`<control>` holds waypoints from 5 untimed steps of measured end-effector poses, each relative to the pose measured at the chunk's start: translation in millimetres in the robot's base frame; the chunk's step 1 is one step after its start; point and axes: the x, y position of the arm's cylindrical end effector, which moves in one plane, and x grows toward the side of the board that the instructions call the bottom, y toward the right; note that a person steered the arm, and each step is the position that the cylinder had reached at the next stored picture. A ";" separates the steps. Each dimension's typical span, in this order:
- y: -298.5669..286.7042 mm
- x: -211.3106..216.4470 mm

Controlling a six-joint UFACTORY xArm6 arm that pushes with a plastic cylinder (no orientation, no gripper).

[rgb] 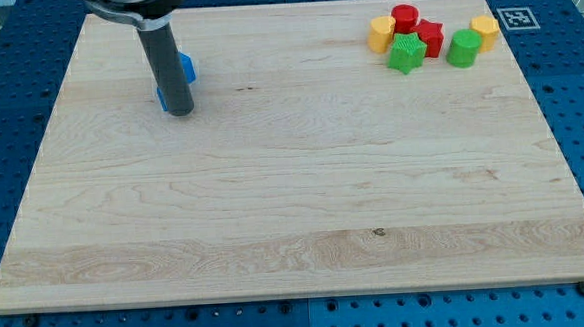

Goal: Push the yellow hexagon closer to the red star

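Observation:
The yellow hexagon point(484, 30) lies at the view's top right, at the right end of a cluster of blocks. The red star point(430, 37) lies in the middle of that cluster, to the left of the hexagon. A green block point(463, 48) sits between them, slightly lower. My tip point(178, 112) rests on the board at the view's top left, far from both. It stands right in front of a blue block point(185, 67) that the rod partly hides.
The same cluster holds a red cylinder point(405, 18), a green star point(405, 53) and a second yellow block point(381, 33). A tag marker point(514, 18) sits at the wooden board's point(294, 203) top right corner. A blue pegboard surrounds the board.

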 end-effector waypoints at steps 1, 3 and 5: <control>3.6 0.2; 119.4 -45.9; 139.0 -136.9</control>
